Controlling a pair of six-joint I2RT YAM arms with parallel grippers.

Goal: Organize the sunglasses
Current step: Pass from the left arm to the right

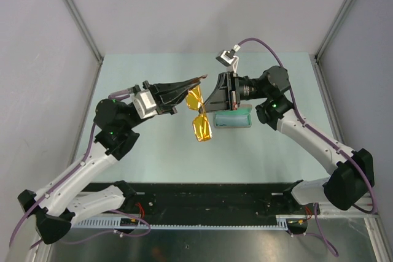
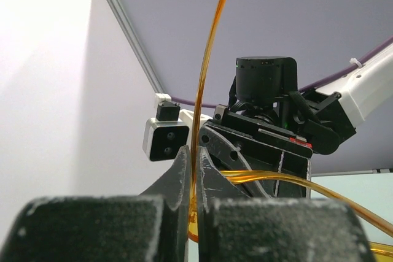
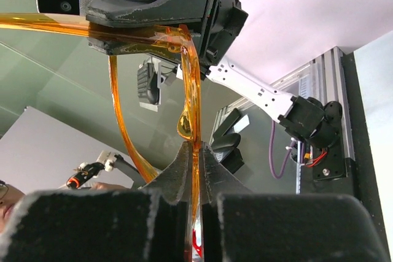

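The sunglasses, with translucent orange-yellow lenses and thin orange arms, hang in the air above the table's middle, held from both sides. My left gripper is shut on one thin orange arm, which runs up between its fingers. My right gripper is shut on the frame at the lens edge, with the other arm curving off to the left. The two grippers face each other closely. The open case, teal inside, lies on the table just under my right gripper.
The pale green table ends at a black rail along the near edge. Grey walls with metal posts close in the left, right and back. The right wrist camera sticks up above the right gripper.
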